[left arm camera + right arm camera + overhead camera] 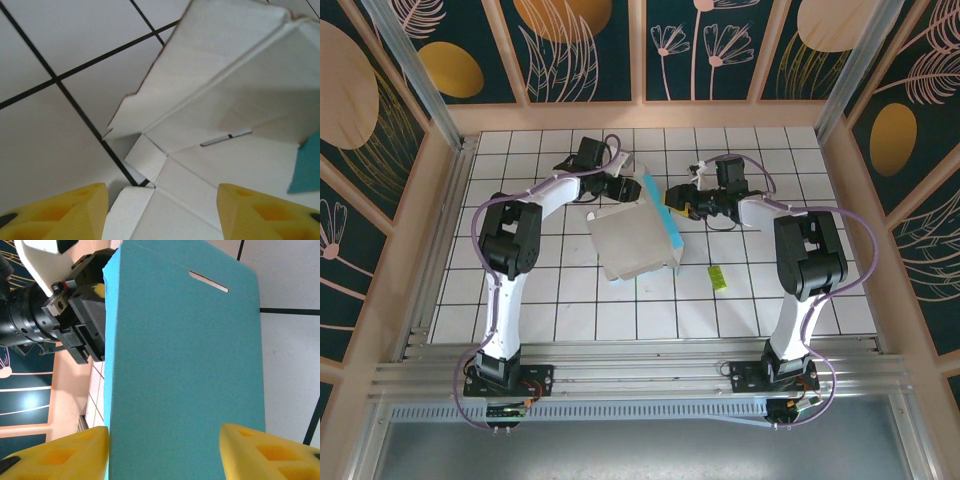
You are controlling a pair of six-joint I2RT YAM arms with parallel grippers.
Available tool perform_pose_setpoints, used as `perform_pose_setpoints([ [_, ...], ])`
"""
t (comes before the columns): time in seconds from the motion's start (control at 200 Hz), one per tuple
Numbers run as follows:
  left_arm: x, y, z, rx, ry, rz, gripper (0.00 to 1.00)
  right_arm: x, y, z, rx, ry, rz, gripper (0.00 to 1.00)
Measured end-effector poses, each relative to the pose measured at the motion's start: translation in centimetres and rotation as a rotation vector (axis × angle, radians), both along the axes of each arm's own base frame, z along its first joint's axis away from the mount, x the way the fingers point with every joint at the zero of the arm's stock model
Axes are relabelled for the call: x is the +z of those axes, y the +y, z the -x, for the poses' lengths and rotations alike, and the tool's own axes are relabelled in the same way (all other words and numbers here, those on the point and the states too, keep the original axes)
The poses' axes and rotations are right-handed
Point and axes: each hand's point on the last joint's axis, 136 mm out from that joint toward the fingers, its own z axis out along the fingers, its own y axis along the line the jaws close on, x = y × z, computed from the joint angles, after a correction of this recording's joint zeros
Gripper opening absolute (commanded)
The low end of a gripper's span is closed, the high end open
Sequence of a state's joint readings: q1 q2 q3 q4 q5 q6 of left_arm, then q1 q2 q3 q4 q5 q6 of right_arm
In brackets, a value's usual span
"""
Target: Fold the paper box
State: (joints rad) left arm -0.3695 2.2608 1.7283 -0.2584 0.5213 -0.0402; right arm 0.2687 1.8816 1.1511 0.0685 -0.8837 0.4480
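Both the yellow left fingers [75, 212] and right fingers [265, 452] stood apart, clamped on nothing visible. The thin-card paper box [635, 240], white inside and teal outside, lay half-formed in the middle of the white tiled tabletop [520, 290]. Its raised teal side panel [185, 375] probably needed tucking inward next. The fingertips were cut off, so contact stayed unclear.

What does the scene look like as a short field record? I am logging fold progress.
paper box: partly folded, white face up on the tiled table
teal flap: raised at the box's right edge, with a slot near its end
left tool: open, over the white inside at the box's far side
right tool: open, facing the teal flap
yellow-green slip: on the table to the right of the box, not touching it
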Motion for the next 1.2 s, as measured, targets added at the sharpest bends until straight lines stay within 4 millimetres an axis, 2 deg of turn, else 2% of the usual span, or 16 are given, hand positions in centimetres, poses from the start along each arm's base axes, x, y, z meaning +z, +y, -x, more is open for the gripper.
perform_pose_setpoints([
  [0.1, -1.0, -0.4, -0.5, -0.014, 0.016, -0.003, 0.56, 0.0, -0.1, 0.0, 0.0, 0.001, 0.001, 0.6],
  [0.34, -4.3, -0.4, -0.1, -0.024, 0.091, -0.026, 0.56, 0.1, -0.2, -0.1, -0.002, -0.001, 0.002, 0.6],
  [0.44, -3.8, -0.6, -0.3, -0.03, 0.09, -0.013, 0.55, 0.0, -0.2, -0.1, -0.002, 0.003, 0.004, 0.6],
  [0.846, -3.6, -1.4, -0.1, -0.045, 0.118, 0.049, 0.37, 0.0, -0.2, 0.0, -0.001, 0.004, 0.003, 0.59],
  [0.976, -3.1, -1.9, -0.2, -0.051, 0.12, 0.086, 0.38, 0.0, -0.1, 0.0, -0.001, 0.004, 0.003, 0.59],
  [1.051, -2.7, -2.2, -0.1, -0.056, 0.126, 0.112, 0.44, 0.0, -0.1, 0.0, -0.001, 0.004, 0.003, 0.59],
  [1.196, -2.7, -2.4, -0.4, -0.043, 0.12, 0.108, 0.48, 0.0, -0.2, 0.0, -0.001, 0.004, 0.003, 0.59],
])
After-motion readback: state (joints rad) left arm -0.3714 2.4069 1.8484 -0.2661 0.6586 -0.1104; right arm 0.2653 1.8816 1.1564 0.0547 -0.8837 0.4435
